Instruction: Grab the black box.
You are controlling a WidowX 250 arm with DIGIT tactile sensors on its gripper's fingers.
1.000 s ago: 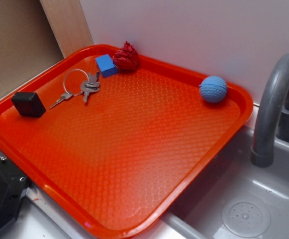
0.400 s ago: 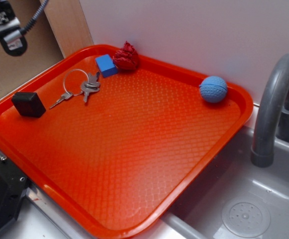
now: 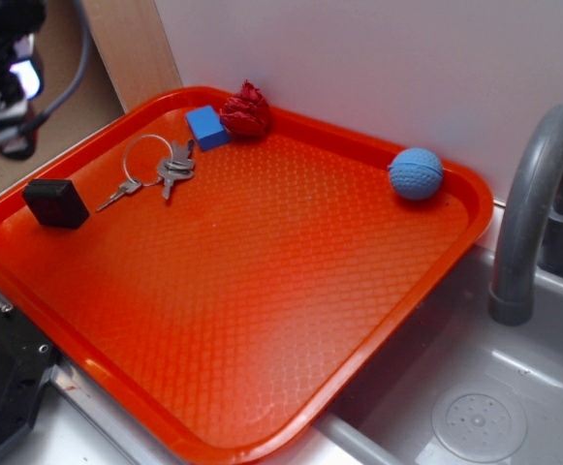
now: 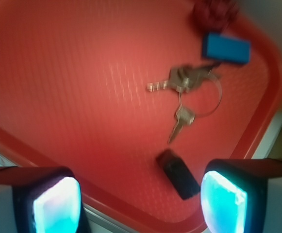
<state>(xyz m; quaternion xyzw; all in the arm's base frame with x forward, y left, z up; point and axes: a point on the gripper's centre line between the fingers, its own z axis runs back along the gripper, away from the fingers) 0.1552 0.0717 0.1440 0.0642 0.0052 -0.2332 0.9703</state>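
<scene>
Your end effector (image 4: 141, 201) has dropped lower over the tray's (image 3: 426, 291) left corner, fingers spread wide, holding nothing. Black box (image 3: 56, 202) sits just below, beside the keys (image 3: 160, 172); descend and centre next.

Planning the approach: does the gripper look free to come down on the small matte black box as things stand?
Probably yes. The small matte black box lies alone on the red plastic tray, apart from the metal keys. The gripper hangs above it, fingers spread, nothing between.
</scene>
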